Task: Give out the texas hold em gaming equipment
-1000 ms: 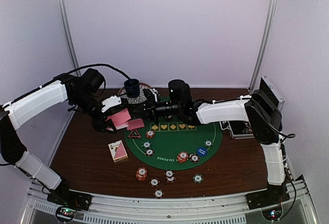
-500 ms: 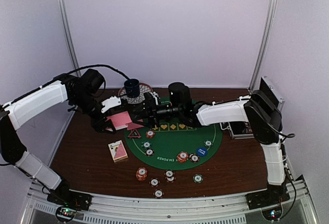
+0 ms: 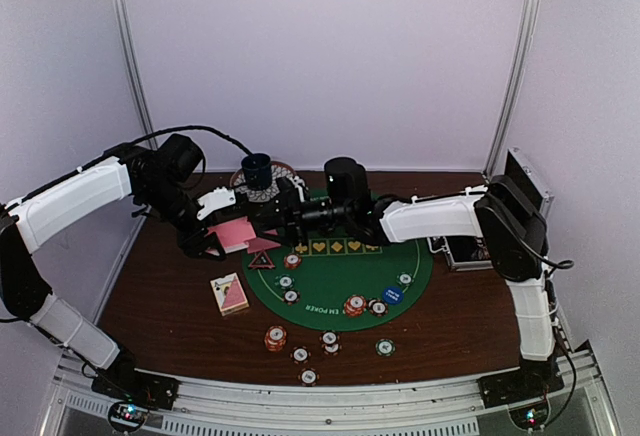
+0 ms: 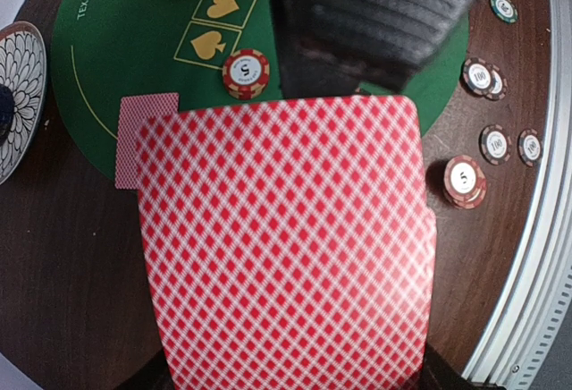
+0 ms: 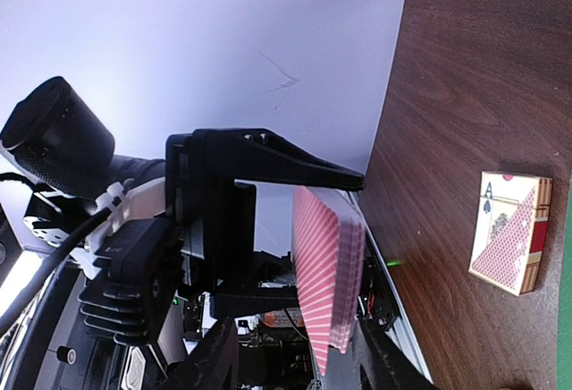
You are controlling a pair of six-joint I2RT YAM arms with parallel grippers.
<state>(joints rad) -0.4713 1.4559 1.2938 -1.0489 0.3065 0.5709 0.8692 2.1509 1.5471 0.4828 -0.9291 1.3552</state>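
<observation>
The left hand (image 3: 212, 239) is clamped on a deck of pink-backed playing cards (image 4: 286, 247), holding it up off the desk (image 3: 160, 301) just left of the green poker mat (image 3: 340, 274). The right hand (image 5: 299, 354) is right up at the deck, its fingers partway apart with the deck's edge between them. Can't tell if they touch a card. One loose card (image 3: 263, 244) lies at the mat's left edge near the red-rimmed triangle (image 3: 262, 261). A card box (image 3: 229, 294) sits on the desk, and poker chips (image 3: 275, 337) are scattered over the mat and the desk's front.
</observation>
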